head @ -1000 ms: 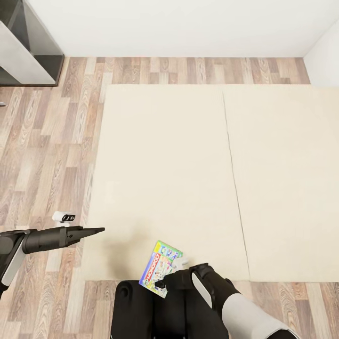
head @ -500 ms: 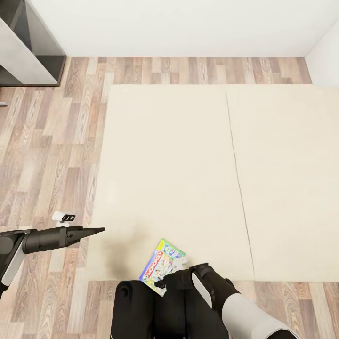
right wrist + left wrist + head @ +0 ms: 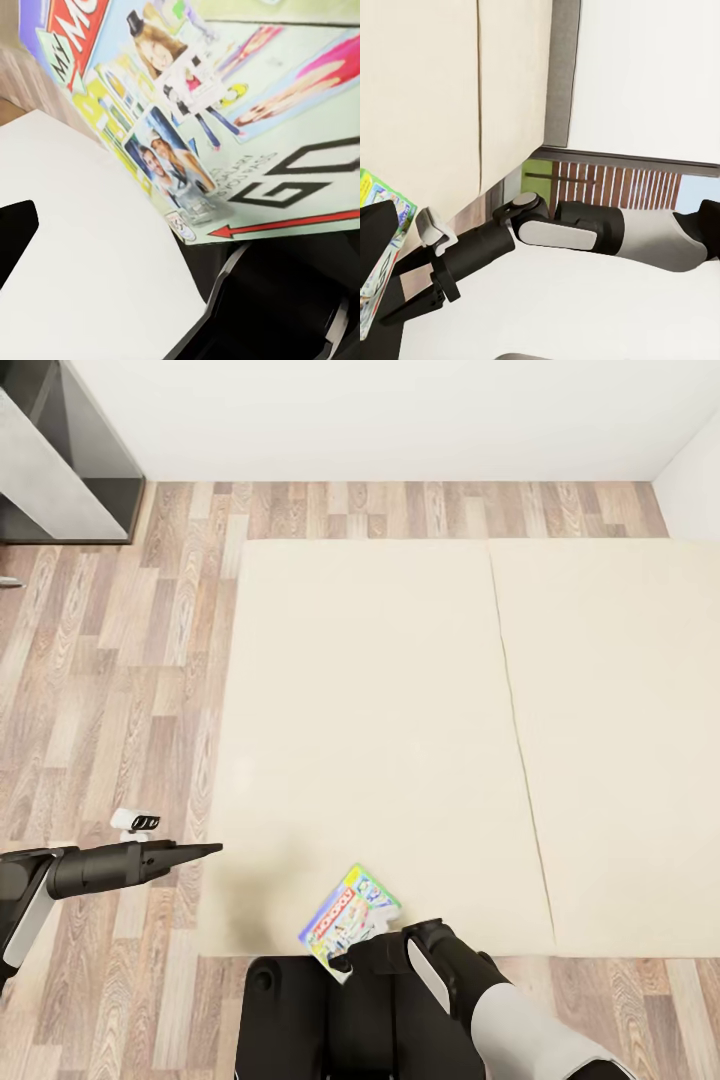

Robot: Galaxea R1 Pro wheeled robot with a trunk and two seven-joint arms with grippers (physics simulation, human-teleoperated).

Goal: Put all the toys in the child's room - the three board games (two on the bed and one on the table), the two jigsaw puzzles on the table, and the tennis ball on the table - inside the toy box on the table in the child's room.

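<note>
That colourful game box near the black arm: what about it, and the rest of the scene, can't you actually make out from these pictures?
- Monopoly box, head view: its near end is hidden behind the right arm, so the right gripper and its hold can't be judged.
- The same box, right wrist view: cut off by the picture's edges, print partly blurred.
- Left gripper, head view: seen side-on, so its opening is unclear.
- Dark shelf unit, head view: cut off at the corner.

Hidden and cut-off parts

The right gripper (image 3: pixel 352 958) covers the green-white Monopoly board game box's (image 3: pixel 350 923) lower corner, its jaws seemingly clamped on it; the dark-grey cabinet (image 3: pixel 55 455) runs off the picture's edge.
</note>
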